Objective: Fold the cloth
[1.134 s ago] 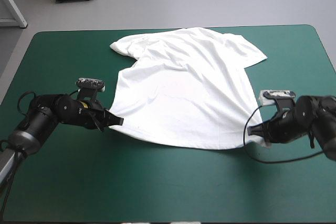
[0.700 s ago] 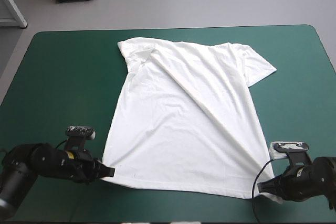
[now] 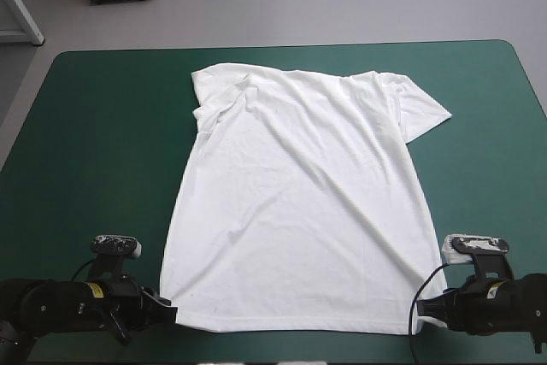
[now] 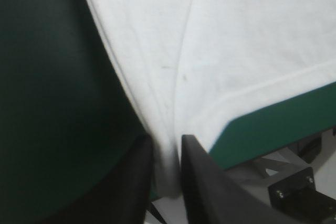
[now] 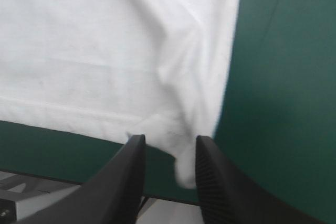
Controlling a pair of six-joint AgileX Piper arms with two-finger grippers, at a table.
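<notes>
Left end effector (image 3: 167, 314): lower left of the high frame, low over the teal-green surface (image 3: 85, 151), close to its near edge. In the left wrist view its 2 black fingers (image 4: 131, 182) are nearly pressed together. They pinch 1 corner of the T-shirt (image 3: 299, 203) in the narrow slit between them. The cloth fans out ahead of the fingers, with the side edge on 1 side and the stitched hem (image 3: 291, 329) on the other.

T-shirt: white, spread flat across the centre of the high frame, neck end toward the far edge and hem toward the near edge. The hem runs almost straight between the 2 end effectors. The bunched sleeve (image 3: 208, 96), at the upper left of the garment, is folded on itself. The flat sleeve (image 3: 425, 110), at the upper right, lies spread out on the cover. 1 long shallow crease crosses the body from upper left to lower right.

Right end effector (image 3: 420, 312): lower right of the high frame, also low and near the near edge. In the right wrist view the other hem corner sits crumpled between its 2 black fingers (image 5: 220, 182), which are drawn in around the cloth with a slightly wider gap than on the left.
</notes>
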